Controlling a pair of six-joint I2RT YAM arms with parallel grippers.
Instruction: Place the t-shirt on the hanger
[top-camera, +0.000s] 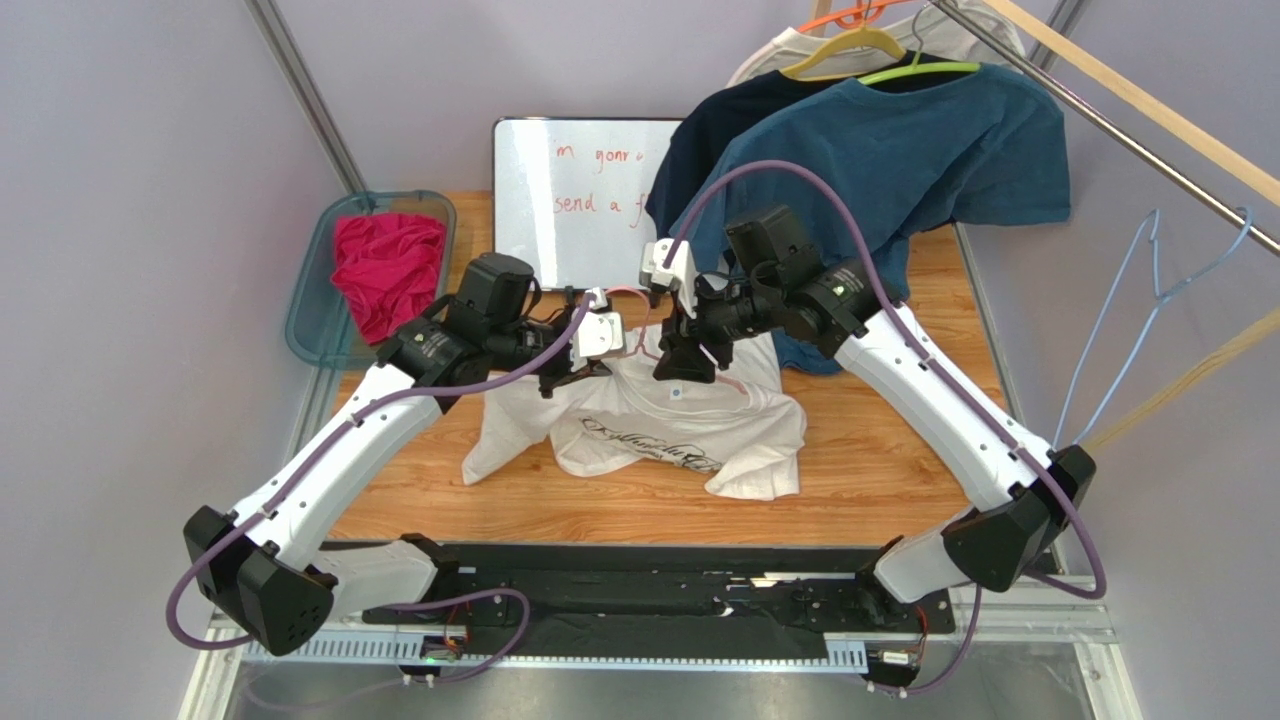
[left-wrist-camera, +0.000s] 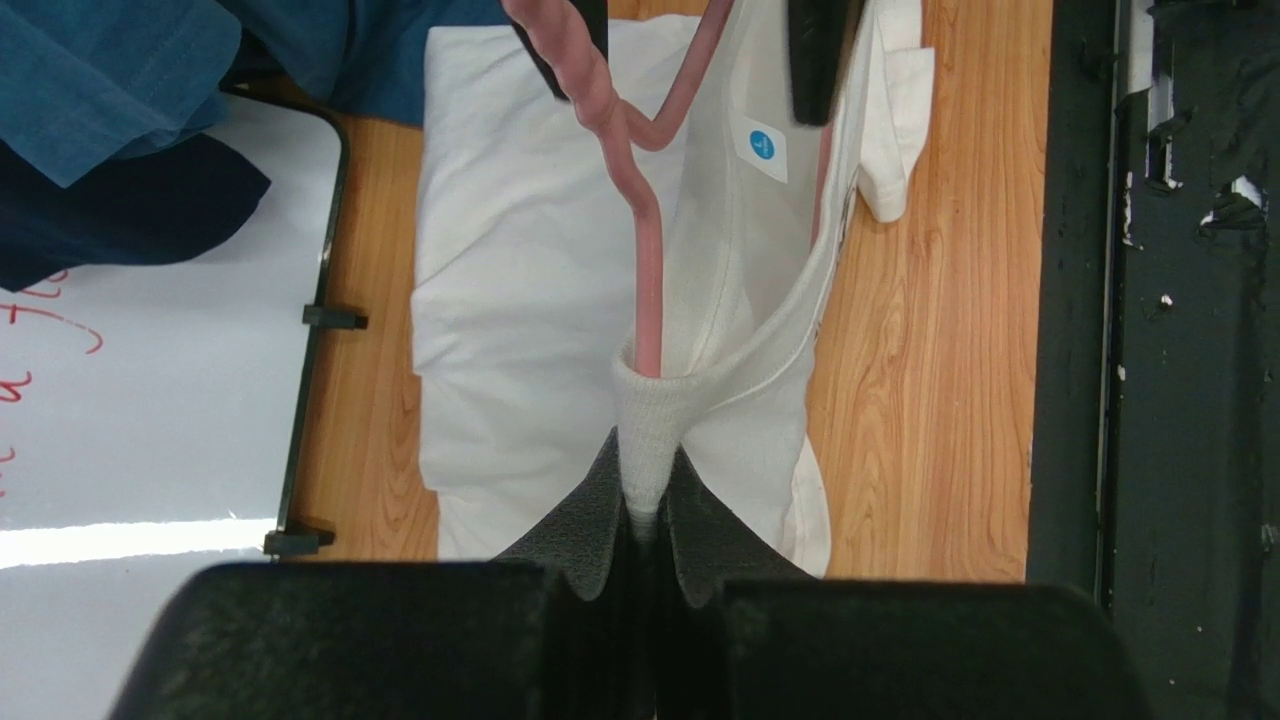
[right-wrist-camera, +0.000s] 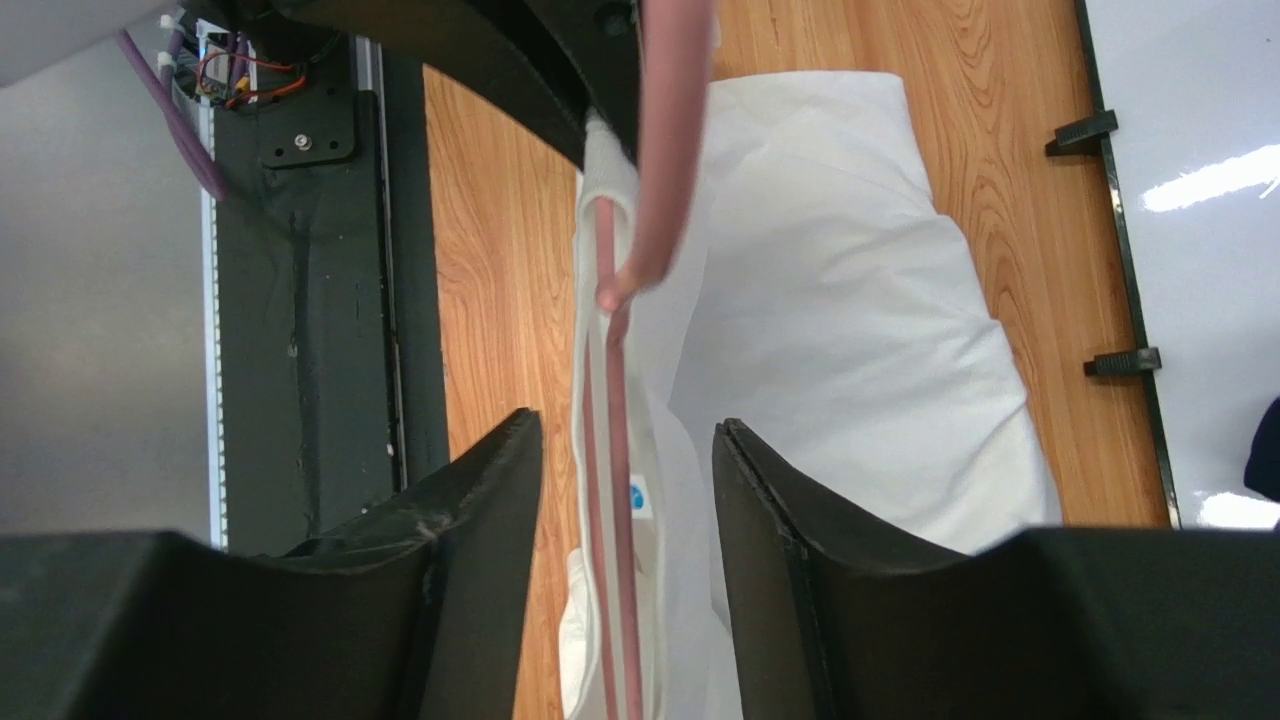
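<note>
While the wooden table (top-camera: 887, 450) takes up most of the view from above, the t-shirt (top-camera: 661, 428) lies crumpled at its middle, print up, its hem toward the near edge. Behind it, at the far edge, a whiteboard (top-camera: 579, 180) stands propped up, with a teal-blue shirt (top-camera: 902, 150) hanging at the far right on a lime-green hanger (top-camera: 917, 69). A teal basket (top-camera: 308, 293) at the far left holds a red cloth (top-camera: 388, 263). Both arms reach in over the far part of the t-shirt.

The hanger (left-wrist-camera: 648, 285) is at the neck opening, and one of its pink wires runs down into the collar (left-wrist-camera: 649, 413). The left gripper (left-wrist-camera: 643, 450) is pinched tight on that ribbed collar, with the fold squeezed between its pads. The right gripper (right-wrist-camera: 627, 425) stands about half apart. The hanger's wire and the collar edge pass through the gap, and I cannot tell whether either pad touches them. A small neck label (left-wrist-camera: 765, 144) shows just inside the collar.
</note>
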